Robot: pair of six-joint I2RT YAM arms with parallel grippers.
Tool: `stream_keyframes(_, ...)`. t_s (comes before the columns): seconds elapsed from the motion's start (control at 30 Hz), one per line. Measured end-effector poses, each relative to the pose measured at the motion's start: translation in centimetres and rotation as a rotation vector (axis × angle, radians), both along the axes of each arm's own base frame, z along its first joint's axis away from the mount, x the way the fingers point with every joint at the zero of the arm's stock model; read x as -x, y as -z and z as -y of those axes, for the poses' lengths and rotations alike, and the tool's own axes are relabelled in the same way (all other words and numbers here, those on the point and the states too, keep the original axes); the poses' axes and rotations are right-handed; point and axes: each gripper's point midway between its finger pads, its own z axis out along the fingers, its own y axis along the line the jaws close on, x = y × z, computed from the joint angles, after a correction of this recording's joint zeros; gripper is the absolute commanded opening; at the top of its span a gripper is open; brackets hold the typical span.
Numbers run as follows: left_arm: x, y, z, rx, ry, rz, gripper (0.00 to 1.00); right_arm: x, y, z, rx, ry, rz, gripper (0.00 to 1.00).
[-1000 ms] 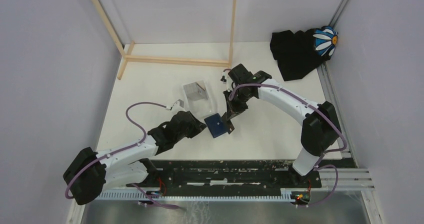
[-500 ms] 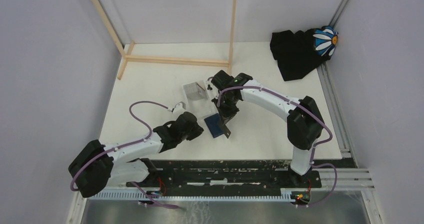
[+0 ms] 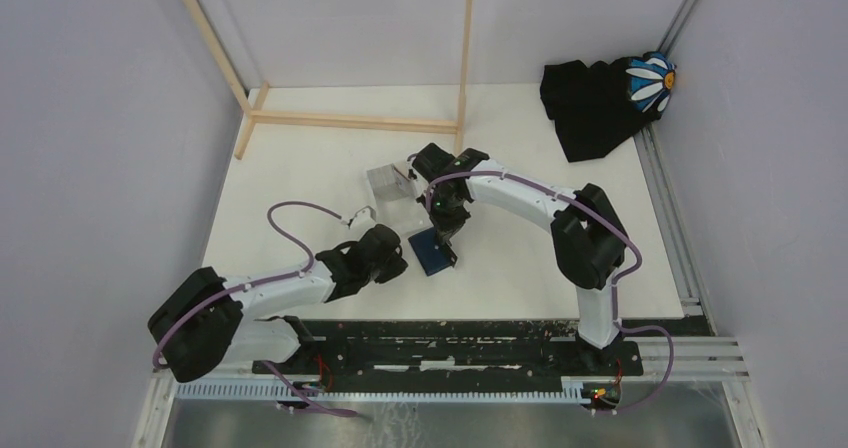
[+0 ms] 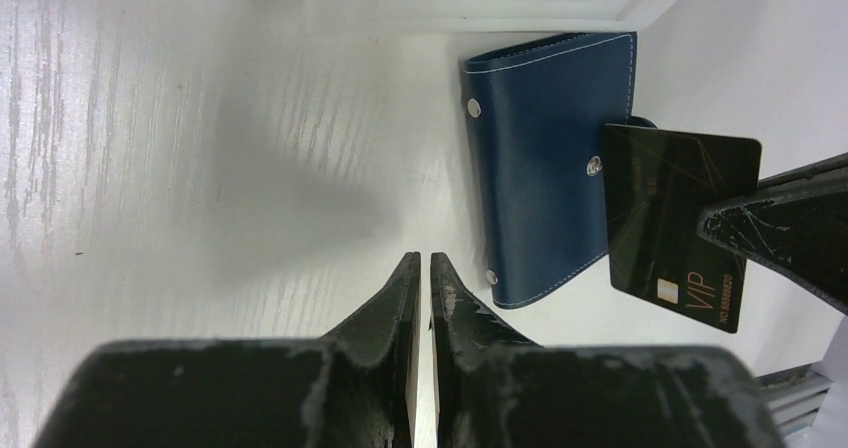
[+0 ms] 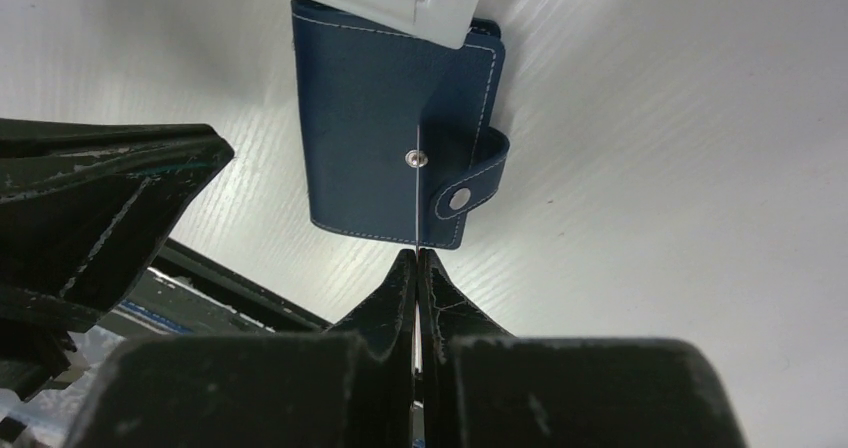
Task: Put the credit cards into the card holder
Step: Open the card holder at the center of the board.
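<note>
The navy card holder (image 3: 430, 252) lies folded on the white table; it also shows in the left wrist view (image 4: 545, 158) and in the right wrist view (image 5: 395, 128). My right gripper (image 3: 448, 246) is shut on a dark credit card with orange-brown "VIP" lettering (image 4: 680, 223) and holds it on edge just above the holder's right side. In the right wrist view the card is a thin line (image 5: 416, 203) ahead of the shut right gripper (image 5: 417, 258). My left gripper (image 4: 420, 263) is shut and empty, just left of the holder. No other card is visible.
A clear plastic box (image 3: 392, 181) stands just behind the holder. A wooden frame (image 3: 350, 120) crosses the back of the table. A black cloth with a daisy print (image 3: 600, 93) lies at the back right. The metal rail (image 3: 480, 343) runs along the near edge.
My right arm has brought the card down closer to the holder. My left gripper has come down to the left of the holder. The holder has stayed in place.
</note>
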Motion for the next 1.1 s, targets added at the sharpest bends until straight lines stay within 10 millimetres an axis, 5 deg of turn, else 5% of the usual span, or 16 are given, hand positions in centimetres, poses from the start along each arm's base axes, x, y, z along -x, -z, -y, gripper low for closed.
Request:
stream_keyframes(0.53,-0.6,0.9,0.8,-0.027,0.004,-0.021,0.13,-3.3,0.6,2.4,0.032,0.056,0.047,0.01)
stream_keyframes(1.1,-1.4,1.2,1.6,-0.042,0.014,-0.025,0.13,-4.3,1.2,2.2,-0.116,0.126,-0.047,0.01)
